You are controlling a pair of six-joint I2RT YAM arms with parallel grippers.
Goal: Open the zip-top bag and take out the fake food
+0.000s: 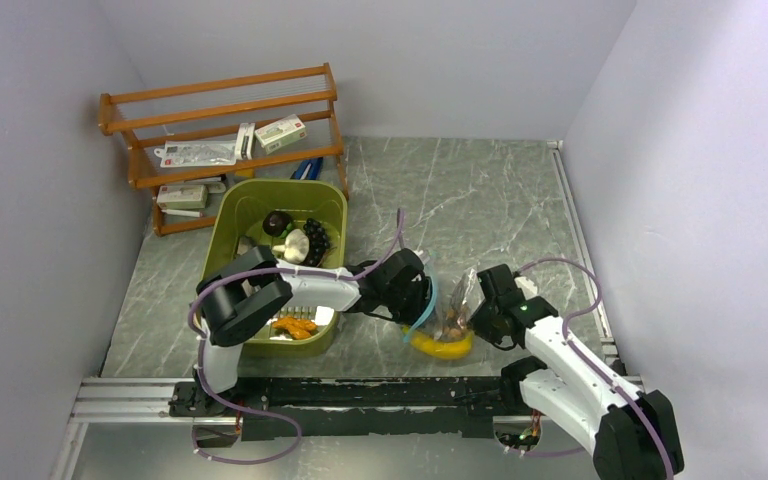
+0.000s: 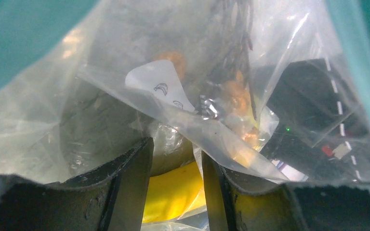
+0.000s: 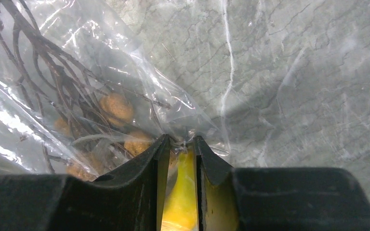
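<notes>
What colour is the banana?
Yellow; the top external view shows the banana best.

One zip-top bag (image 1: 457,298), one banana (image 1: 442,347), one green bin (image 1: 285,186), one rack (image 1: 220,105).

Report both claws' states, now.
Left claw: half open against the zip-top bag; grip cannot be told.
Right claw: nearly shut on the zip-top bag.

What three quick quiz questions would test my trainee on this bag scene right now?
1. True or false: the banana lies in the green bin.
2. Which is in the bin: A white garlic bulb, B banana, C zip strip?
3. What is the right gripper pinching?
Key: 1 false; 2 A; 3 the zip-top bag.
</notes>
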